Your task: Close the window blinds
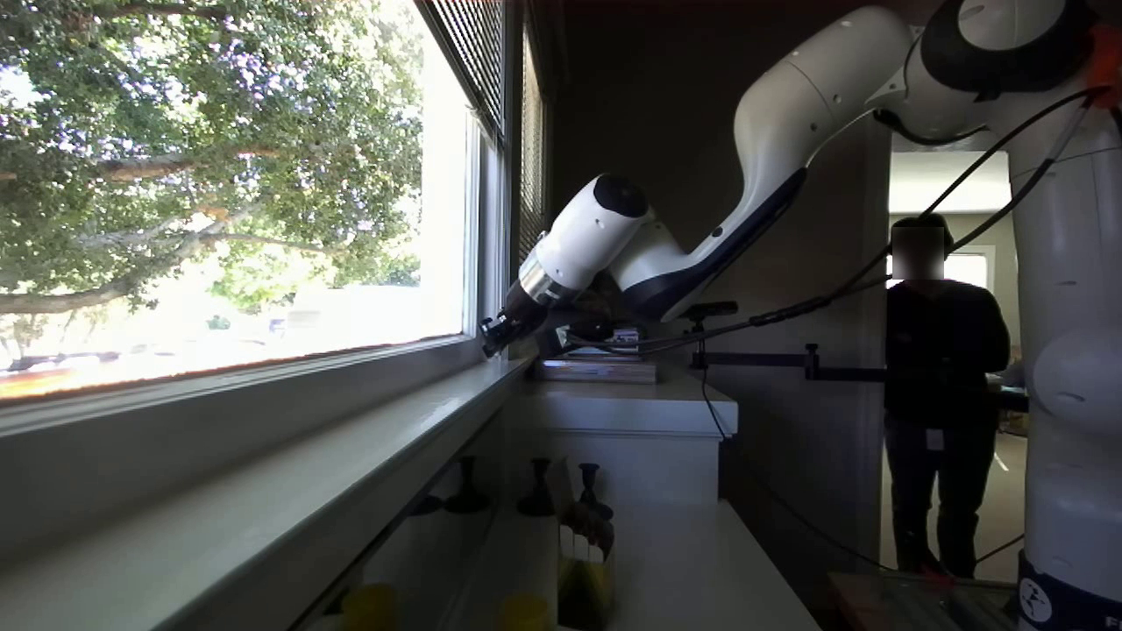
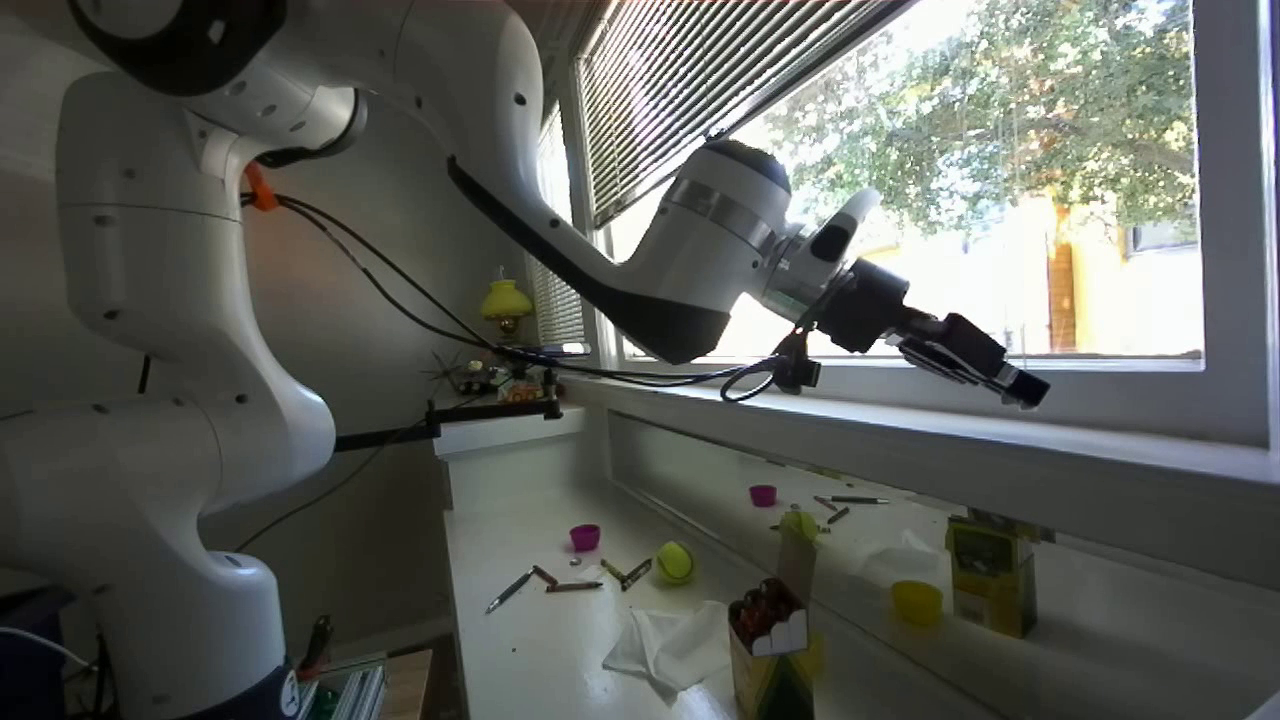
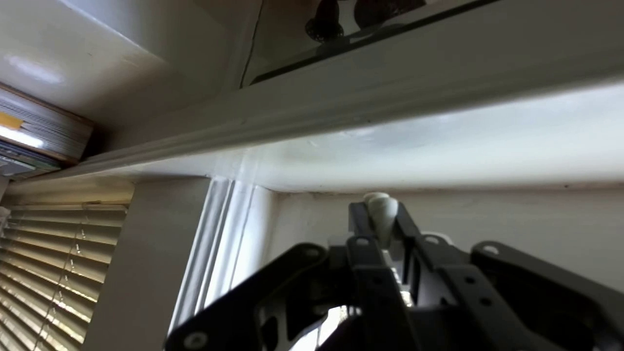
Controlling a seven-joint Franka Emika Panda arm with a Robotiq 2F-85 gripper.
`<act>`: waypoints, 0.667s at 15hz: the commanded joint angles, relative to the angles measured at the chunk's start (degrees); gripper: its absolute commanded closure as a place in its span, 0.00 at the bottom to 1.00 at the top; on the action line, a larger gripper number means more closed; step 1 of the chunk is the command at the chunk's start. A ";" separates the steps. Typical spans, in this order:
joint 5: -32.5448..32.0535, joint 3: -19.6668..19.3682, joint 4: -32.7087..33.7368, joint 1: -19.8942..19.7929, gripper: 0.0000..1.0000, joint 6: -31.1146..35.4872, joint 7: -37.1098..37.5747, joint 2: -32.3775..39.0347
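Observation:
The window blinds (image 2: 700,90) are thin grey-white slats across the upper part of the large window. They also show in an exterior view at the top (image 1: 478,53). Their bottom rail is high, and glass with trees shows below it. They are out of the wrist view. My gripper (image 3: 381,219) is low in front of the window, just above the sill, in both exterior views (image 1: 491,338) (image 2: 1028,388). Its fingers are closed on small whitish cord pulls (image 3: 383,214), seemingly two overlapping, at the fingertips. The cord is mostly hidden by the fingers.
The white sill (image 2: 900,422) runs under the window, close below my gripper. Side-window blinds (image 3: 53,273) hang beyond the corner. Books (image 1: 596,370) lie on the corner ledge. A yellow-green box (image 2: 770,660) stands on the counter below. A person (image 1: 942,377) stands in the doorway.

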 commanded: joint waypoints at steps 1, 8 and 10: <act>-1.83 0.08 -1.39 0.16 0.94 -0.78 2.04 -1.66; 16.22 -11.82 -8.78 10.59 0.97 11.56 -13.54 -10.59; 23.27 -7.83 -11.74 7.14 0.97 18.92 -17.50 -12.62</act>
